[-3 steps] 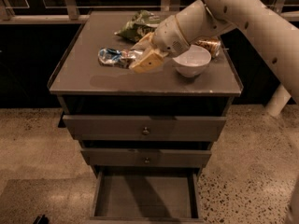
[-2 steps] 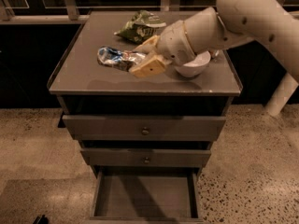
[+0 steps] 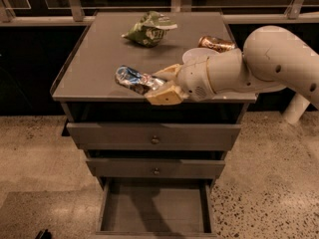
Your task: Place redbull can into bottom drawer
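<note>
The redbull can (image 3: 132, 79), blue and silver with dented sides, lies on its side near the front edge of the cabinet top (image 3: 94, 63). My gripper (image 3: 158, 83) reaches in from the right. Its two tan fingers (image 3: 167, 94) close on the can's right end. I cannot tell whether the can still touches the top. The bottom drawer (image 3: 154, 208) is pulled open below, straight under the gripper, and its flat floor is bare.
A green snack bag (image 3: 149, 29) lies at the back of the top. A gold-brown can (image 3: 217, 44) lies at the back right. A white bowl (image 3: 195, 56) is mostly hidden behind my arm. Two knobbed drawers (image 3: 155, 139) are shut above the open one.
The gripper has swung forward and left, still closed around the can's end, and carried it toward the front edge of the top. The arm now covers most of the bowl.
</note>
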